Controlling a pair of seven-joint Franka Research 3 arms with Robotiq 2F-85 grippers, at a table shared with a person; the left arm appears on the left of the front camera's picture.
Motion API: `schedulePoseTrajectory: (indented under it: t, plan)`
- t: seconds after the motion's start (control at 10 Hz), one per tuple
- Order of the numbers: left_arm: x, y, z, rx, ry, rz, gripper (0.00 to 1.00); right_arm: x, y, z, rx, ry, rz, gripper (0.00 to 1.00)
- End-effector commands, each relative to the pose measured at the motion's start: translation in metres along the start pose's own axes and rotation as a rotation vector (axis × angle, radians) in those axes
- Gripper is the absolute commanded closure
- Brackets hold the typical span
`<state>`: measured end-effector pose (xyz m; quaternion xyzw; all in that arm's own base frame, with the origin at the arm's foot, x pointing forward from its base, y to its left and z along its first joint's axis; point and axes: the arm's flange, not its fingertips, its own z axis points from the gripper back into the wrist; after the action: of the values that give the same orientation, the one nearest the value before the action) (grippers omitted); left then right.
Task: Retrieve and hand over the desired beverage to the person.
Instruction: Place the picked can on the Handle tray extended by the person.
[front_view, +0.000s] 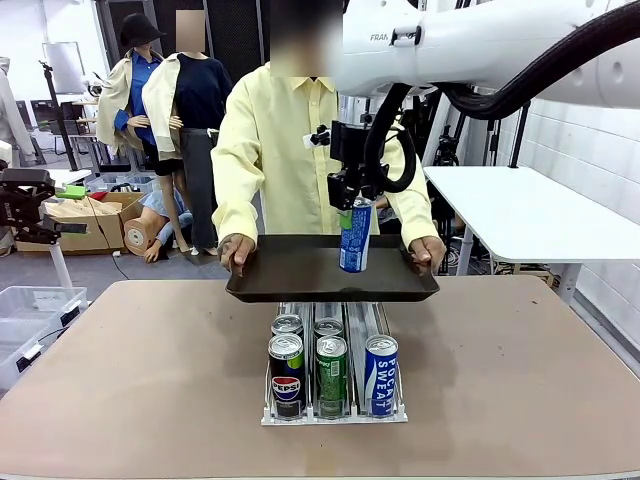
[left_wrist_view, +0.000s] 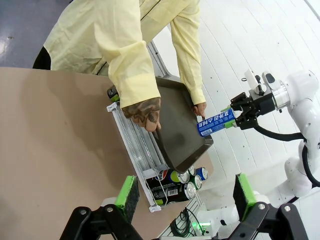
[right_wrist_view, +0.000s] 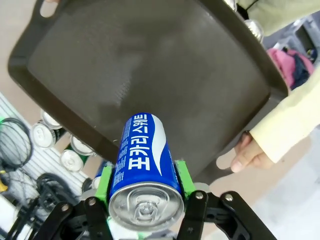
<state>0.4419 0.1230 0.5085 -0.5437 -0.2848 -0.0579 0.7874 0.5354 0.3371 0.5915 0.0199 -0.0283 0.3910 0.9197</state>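
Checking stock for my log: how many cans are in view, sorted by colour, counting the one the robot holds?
Blue cans: 2, the held blue can in the right gripper and the racked blue can
Dark Pepsi cans: 2
Green cans: 2
Colour unclear: 2, the cans past the tray at the rack's far end
Total: 8 cans

The can (right_wrist_view: 142, 150) in my right gripper (right_wrist_view: 143, 186) is shiny metal with glossy blue print. Past it I see a tray (right_wrist_view: 150, 60), dark, matt and a bit grainy, and a soft cloth sleeve (right_wrist_view: 295, 120). The green pads (right_wrist_view: 183, 179) look dull.
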Motion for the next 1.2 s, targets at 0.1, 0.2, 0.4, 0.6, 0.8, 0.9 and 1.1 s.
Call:
schedulePoseTrajectory:
  t: [0.1, 0.2, 0.4, 0.6, 0.8, 0.9, 1.1]
  plan:
    - [0.0, -0.001, 0.001, -0.003, -0.006, -0.002, 0.0, 0.016, 0.001, 0.007, -0.045, 0.021, -0.021, 0.91]
    - [0.0, -0.001, 0.001, -0.003, -0.006, -0.002, 0.0, 0.016, 0.0, 0.003, -0.041, 0.026, -0.018, 0.91]
    - [0.0, -0.001, 0.001, -0.003, -0.006, -0.002, 0.0, 0.016, -0.001, -0.001, -0.049, 0.026, -0.017, 0.91]
    - [0.0, -0.001, 0.001, -0.003, -0.006, -0.002, 0.0, 0.013, -0.002, -0.004, -0.053, 0.007, -0.022, 0.91]
    - [0.0, -0.001, 0.001, -0.003, -0.006, -0.002, 0.0, 0.013, -0.002, -0.007, -0.053, -0.005, -0.019, 0.91]
    - [0.0, -0.001, 0.001, -0.003, -0.006, -0.002, 0.0, 0.014, -0.003, -0.009, -0.052, -0.011, -0.018, 0.91]
    - [0.0, -0.001, 0.001, -0.003, -0.006, -0.002, 0.0, 0.017, -0.004, -0.016, -0.06, -0.015, -0.019, 0.91]
